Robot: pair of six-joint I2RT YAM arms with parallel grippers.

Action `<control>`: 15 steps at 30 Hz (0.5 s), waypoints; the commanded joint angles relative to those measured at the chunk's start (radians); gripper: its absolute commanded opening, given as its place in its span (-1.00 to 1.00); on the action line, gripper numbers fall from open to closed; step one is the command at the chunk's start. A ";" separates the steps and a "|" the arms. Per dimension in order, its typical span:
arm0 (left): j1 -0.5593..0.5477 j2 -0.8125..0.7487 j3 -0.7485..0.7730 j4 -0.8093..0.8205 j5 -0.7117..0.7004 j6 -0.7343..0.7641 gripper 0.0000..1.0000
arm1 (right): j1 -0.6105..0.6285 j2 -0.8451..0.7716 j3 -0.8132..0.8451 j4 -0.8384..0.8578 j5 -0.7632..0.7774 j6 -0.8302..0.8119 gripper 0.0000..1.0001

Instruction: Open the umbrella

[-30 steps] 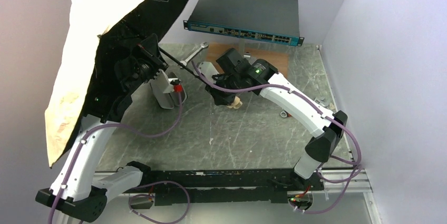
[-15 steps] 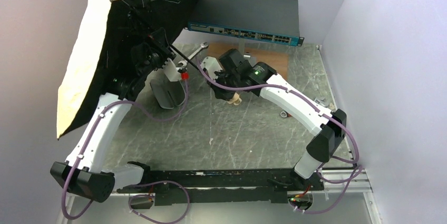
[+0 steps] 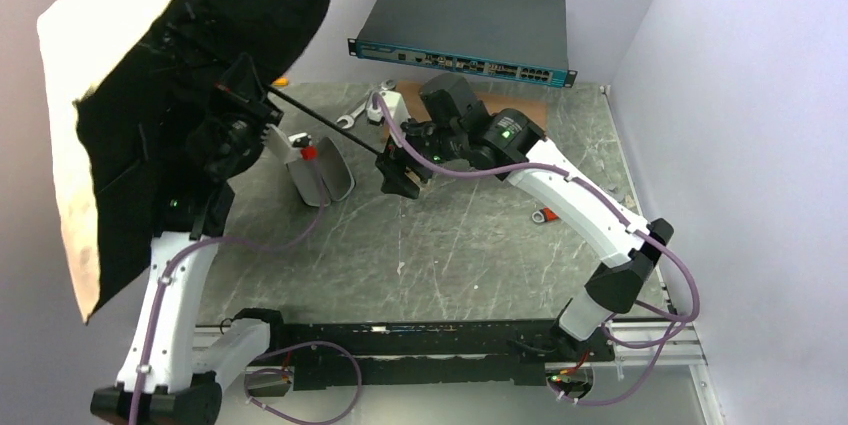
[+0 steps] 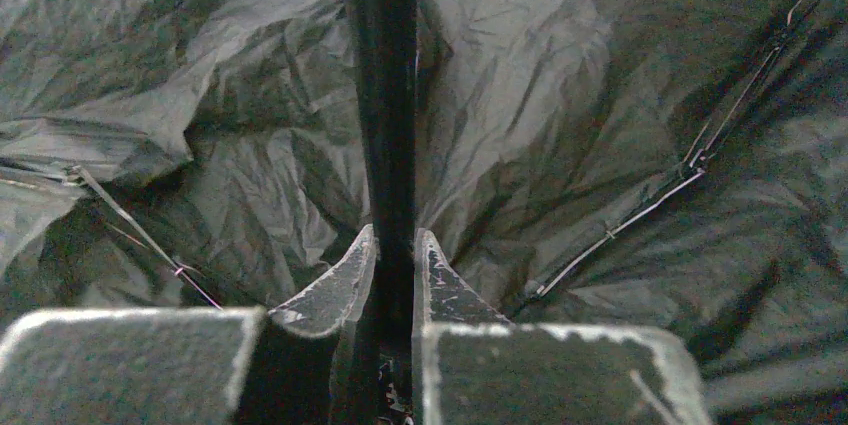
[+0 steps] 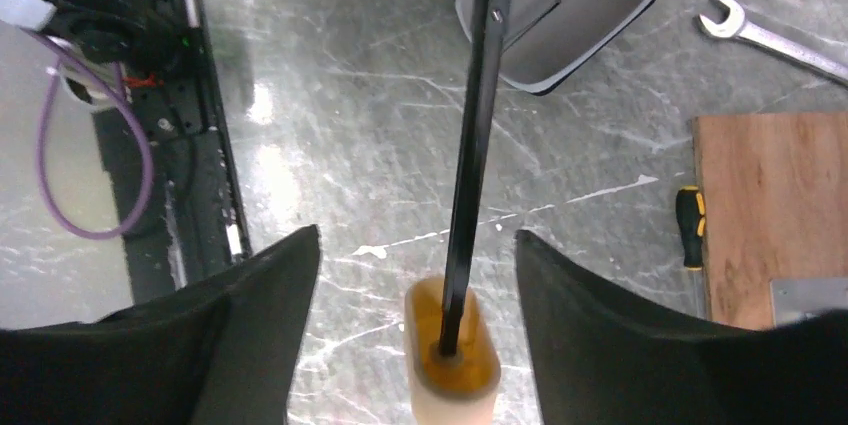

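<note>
The umbrella is spread open at the left, cream outside and black inside. Its thin black shaft slants down to the right. My left gripper is shut on the shaft close under the canopy; in the left wrist view my left gripper pinches it, with black lining and metal ribs behind. My right gripper is open at the shaft's lower end. The pale, amber-topped handle hangs between the spread fingers of my right gripper, touching neither.
A dark network switch lies at the back, with a wooden board in front of it. A wrench and a grey tray lie under the shaft. A yellow-black screwdriver lies beside the board. Walls stand close on both sides.
My right gripper has opened and let go of the handle. The left arm has swung the canopy leftward and lower, and the shaft now slants more across the table.
</note>
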 commanded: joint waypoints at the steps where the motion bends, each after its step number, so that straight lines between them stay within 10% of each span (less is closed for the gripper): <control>1: 0.035 -0.091 -0.026 0.149 0.046 0.307 -1.00 | -0.014 -0.014 0.133 -0.082 -0.063 0.027 0.56; 5: 0.035 -0.110 -0.012 0.056 0.105 0.328 -1.00 | -0.014 0.058 0.262 -0.165 -0.050 -0.013 0.58; 15: 0.036 -0.100 -0.025 0.059 0.132 0.372 -1.00 | -0.006 0.165 0.311 -0.410 -0.020 -0.117 -0.08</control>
